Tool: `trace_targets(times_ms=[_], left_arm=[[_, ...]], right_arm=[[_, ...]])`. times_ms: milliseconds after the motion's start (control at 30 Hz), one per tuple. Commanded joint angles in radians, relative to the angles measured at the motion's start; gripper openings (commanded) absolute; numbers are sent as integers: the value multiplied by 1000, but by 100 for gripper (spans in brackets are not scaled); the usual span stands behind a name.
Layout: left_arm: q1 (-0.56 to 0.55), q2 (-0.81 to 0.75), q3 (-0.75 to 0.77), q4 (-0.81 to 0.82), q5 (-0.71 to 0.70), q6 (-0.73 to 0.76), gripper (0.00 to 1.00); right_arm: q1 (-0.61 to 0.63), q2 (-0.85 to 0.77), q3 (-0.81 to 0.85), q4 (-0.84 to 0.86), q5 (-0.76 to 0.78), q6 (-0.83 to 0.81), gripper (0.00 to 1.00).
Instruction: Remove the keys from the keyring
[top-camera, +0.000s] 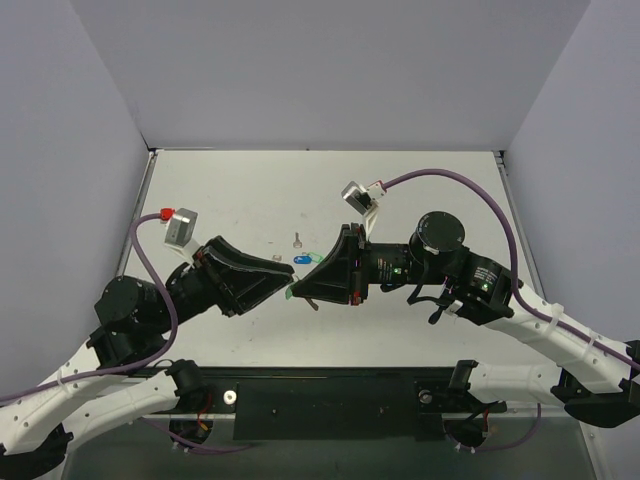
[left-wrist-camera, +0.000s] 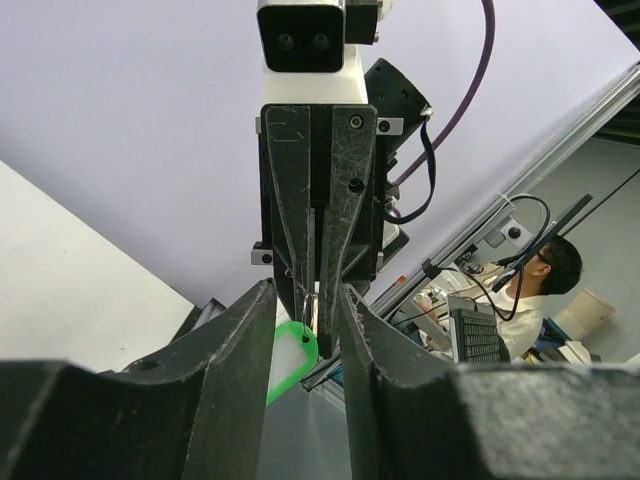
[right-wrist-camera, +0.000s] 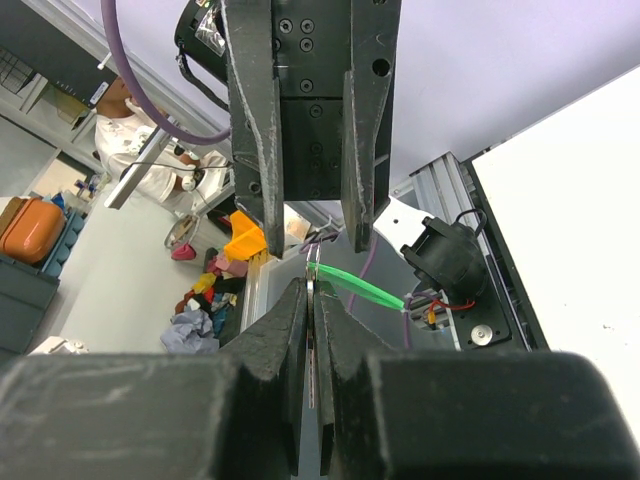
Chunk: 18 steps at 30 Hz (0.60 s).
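Purple cable (top-camera: 150, 275) is looping off the left arm's wrist and a grey camera box (top-camera: 181, 226) is riding just above it, so that side of the bench (top-camera: 230, 190) is looking a bit busy from overhead. Moving right, the left tool (right-wrist-camera: 312, 238) is pointing toward the middle with its fingers standing half spread. They're flanking the tip of the other tool, and I'm not seeing them pinch anything.

A tiny silver bit (top-camera: 277, 256) is lying on the bench just beyond it. It could be one of the bare keys, but it's too small to be sure. A bare key (top-camera: 297, 240) is lying a little further back, and the blue key (top-camera: 302, 260) is sitting loose on the bench right behind the spot where the two tools are meeting.

The green key (left-wrist-camera: 290, 355) is hanging off the keyring (left-wrist-camera: 311, 310), sitting between the left tool's fingers and partly hiding behind one of them in the left wrist view. The right tool (left-wrist-camera: 316, 300) is clenching tight on the keyring, nose to nose with the left one. From overhead, both black tool bodies are crowding over the ring, so only a sliver of green is peeking out there.
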Motion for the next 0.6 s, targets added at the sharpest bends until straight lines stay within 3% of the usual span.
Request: trace_targets(times_ms=[0,200,300,433,567], left_arm=[[-5,23,17,54,34,-4,39],[-22,35,23,51,33,2,32],[-35,46,33,39,26,8,13],[-51,58,51,14,22,20,0],[-61,70,69,-23,22,36,0]], right_arm=[[-4,-11,23,68,-1,2,0],[-4,-13,23,65,-1,3,0],[-4,-13,23,62,-1,-1,0],[-4,-14,22,53,-1,-4,0],[-7,-22,22,43,-2,-9,0]])
